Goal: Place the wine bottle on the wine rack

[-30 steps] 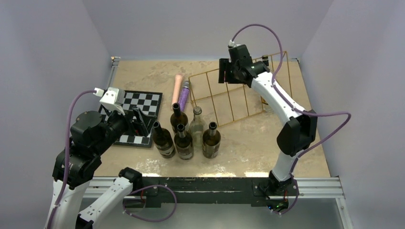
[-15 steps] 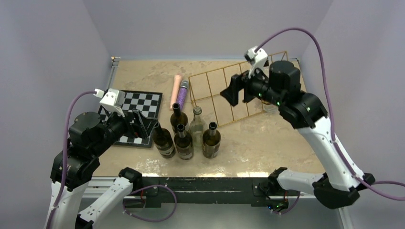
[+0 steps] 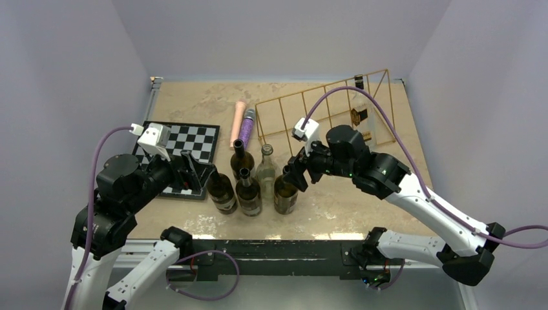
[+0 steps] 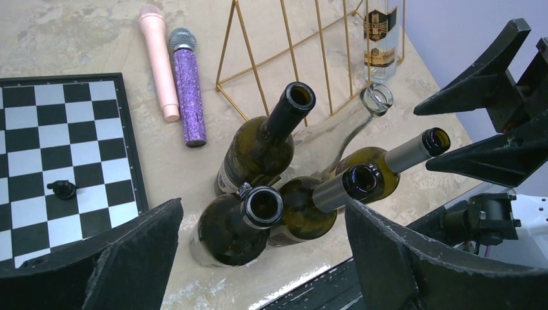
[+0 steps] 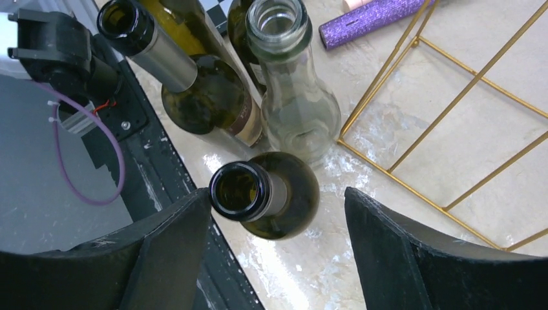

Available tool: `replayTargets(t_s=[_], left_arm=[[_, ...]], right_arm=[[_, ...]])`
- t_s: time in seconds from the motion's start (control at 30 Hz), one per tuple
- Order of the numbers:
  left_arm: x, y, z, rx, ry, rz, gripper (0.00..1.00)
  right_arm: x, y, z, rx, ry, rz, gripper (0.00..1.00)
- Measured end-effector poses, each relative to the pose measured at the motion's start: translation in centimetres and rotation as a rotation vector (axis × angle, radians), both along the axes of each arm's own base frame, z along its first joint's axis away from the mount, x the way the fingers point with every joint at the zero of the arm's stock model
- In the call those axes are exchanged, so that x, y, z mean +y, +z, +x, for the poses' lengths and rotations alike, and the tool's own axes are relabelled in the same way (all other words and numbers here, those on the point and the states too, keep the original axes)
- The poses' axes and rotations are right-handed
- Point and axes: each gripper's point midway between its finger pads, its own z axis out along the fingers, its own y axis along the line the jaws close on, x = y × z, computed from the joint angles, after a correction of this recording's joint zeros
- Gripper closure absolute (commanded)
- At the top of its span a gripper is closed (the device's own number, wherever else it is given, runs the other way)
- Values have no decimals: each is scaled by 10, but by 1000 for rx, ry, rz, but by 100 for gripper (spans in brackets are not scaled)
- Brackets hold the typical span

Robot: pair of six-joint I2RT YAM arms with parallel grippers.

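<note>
Friend: Where is your right tool?

Robot: My right tool hangs over the wine bottle. The fingers are spread wide, one on each side of the neck. They are not squeezing it, so I hold nothing.

Friend: Where is that bottle?

Robot: It stands upright on the table, near the edge at 6 o'clock, close to my arms. It is not on the wine rack. The rack lies at 1 o'clock from it, close by.

Friend: Is it alone?

Robot: No. Two dark bottles stand in a row at its 9 o'clock. A see-through bottle stands at its 11 o'clock, and one more dark bottle at its 10 o'clock.

Friend: What about your left tool?

Robot: My left tool is spread wide too and grips nothing. It sits by the dark bottle at the 9 o'clock end of the row.

Friend: What else is there?

Robot: A chessboard lies at 9 o'clock on the table. A pink microphone and a purple microphone lie side by side at 12 o'clock from the bottles. A labelled bottle is at the rack's 3 o'clock end. I cannot tell if it stands or leans there.
</note>
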Motion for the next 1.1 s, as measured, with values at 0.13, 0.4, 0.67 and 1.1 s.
replayTargets(t_s=[0.13,0.4,0.67,1.1], left_arm=[[-2,-6,1,21,-2,-1,1],[-3,-9,2,30,-4,1,1],[-3,-13,2,49,2,-9,1],[-2,-15,2,55,10,-8,1]], right_arm=[[8,0,4,-24,3,19,26],[23,-30,2,-8,45,28,52],[31,-34,1,-25,50,66,100],[-17,-23,18,-130,-142,-64,100]])
